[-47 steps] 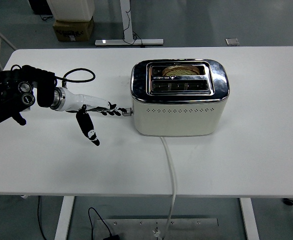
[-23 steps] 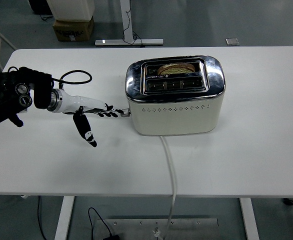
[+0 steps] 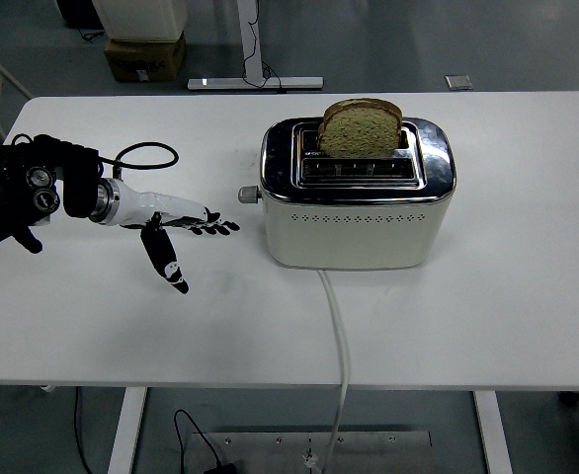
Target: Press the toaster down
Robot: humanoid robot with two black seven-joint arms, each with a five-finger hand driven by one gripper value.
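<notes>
On the white desk over a grey floor, the cream, chrome-topped toaster holds raised bread, its cord running off the near edge, left hand fingers released beside it.

We see left arm entering from left edge, black, bulky, reaching rightward over tabletop. White wrist section leads to left hand, fingers extended flat and spread (thumb angled down toward near edge), holding nothing. We find hand hovering free, touching nothing.
</notes>
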